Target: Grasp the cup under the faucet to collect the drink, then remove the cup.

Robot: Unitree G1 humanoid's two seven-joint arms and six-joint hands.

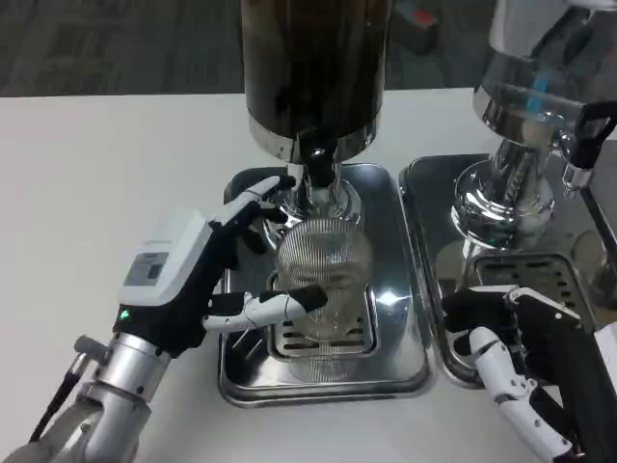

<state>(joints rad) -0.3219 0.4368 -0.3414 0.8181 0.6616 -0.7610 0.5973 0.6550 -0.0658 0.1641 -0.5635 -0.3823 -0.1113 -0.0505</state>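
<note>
White tabletop (116, 164): our left hand (207, 275) is spread beside the ribbed cup (323, 280) under the faucet (318, 169), touch uncertain; a loose closure could tip it on the tray (241, 376).

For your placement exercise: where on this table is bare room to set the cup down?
Bare white table lies left of the steel drip tray, beyond the left hand. Crowded: the ribbed glass cup under the dark dispenser, and the right hand.

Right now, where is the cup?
In the head view the cup stands centre frame on the left tray, directly under the dark dispenser's faucet, with the left hand at its left side.
</note>
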